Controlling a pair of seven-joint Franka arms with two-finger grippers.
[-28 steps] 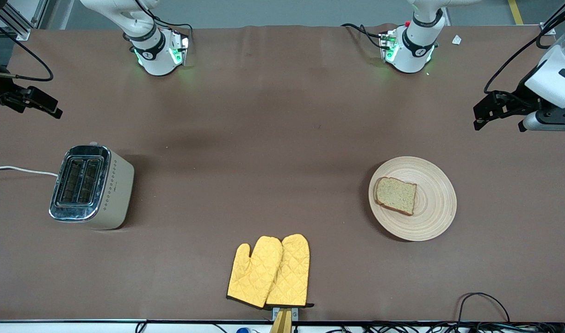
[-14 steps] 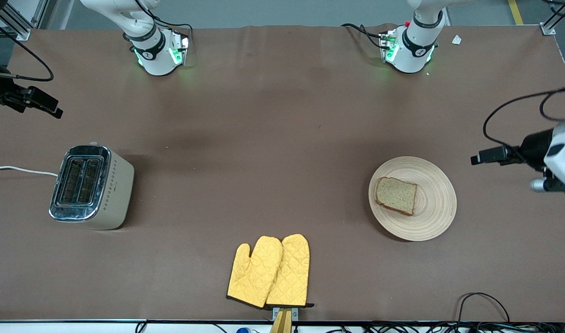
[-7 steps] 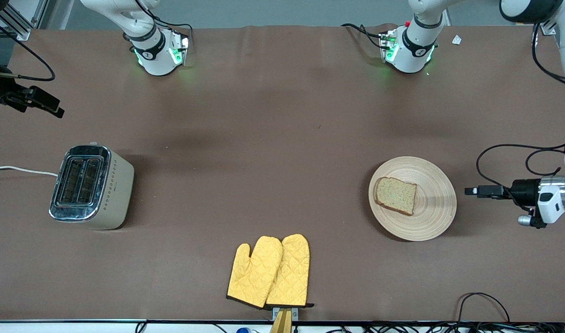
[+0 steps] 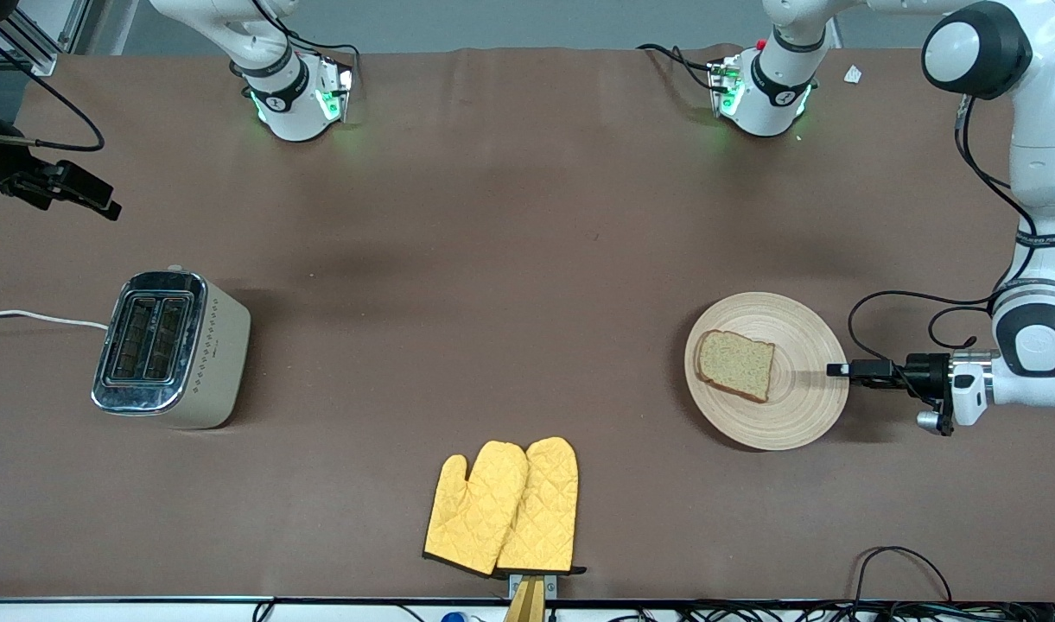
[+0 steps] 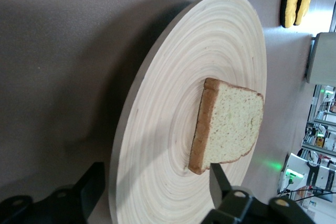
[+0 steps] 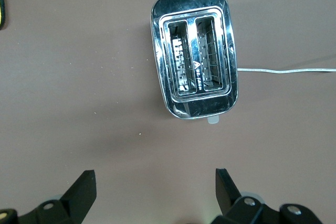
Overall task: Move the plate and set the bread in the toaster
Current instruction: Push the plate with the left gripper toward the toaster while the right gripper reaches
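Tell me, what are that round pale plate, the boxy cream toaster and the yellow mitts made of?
The round light-tan plate looks like matte wood or bamboo, with fine concentric grain rings. The boxy cream toaster has a mirror-bright top, probably chromed metal; its matte dotted side could be painted metal or plastic. The yellow oven mitts look like quilted fabric, with diamond stitching and dark cuffs.

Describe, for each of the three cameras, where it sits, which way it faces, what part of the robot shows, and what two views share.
Front view: high across the table, facing both arm bases; shows the toaster, mitts, the plate with the bread, and the left gripper at the plate's rim.
Left wrist view: low, along the plate; its open fingers straddle the rim.
Right wrist view: looks straight down on the toaster; right gripper open.
Shared: plate and bread in front and left wrist views; toaster in front and right wrist views.
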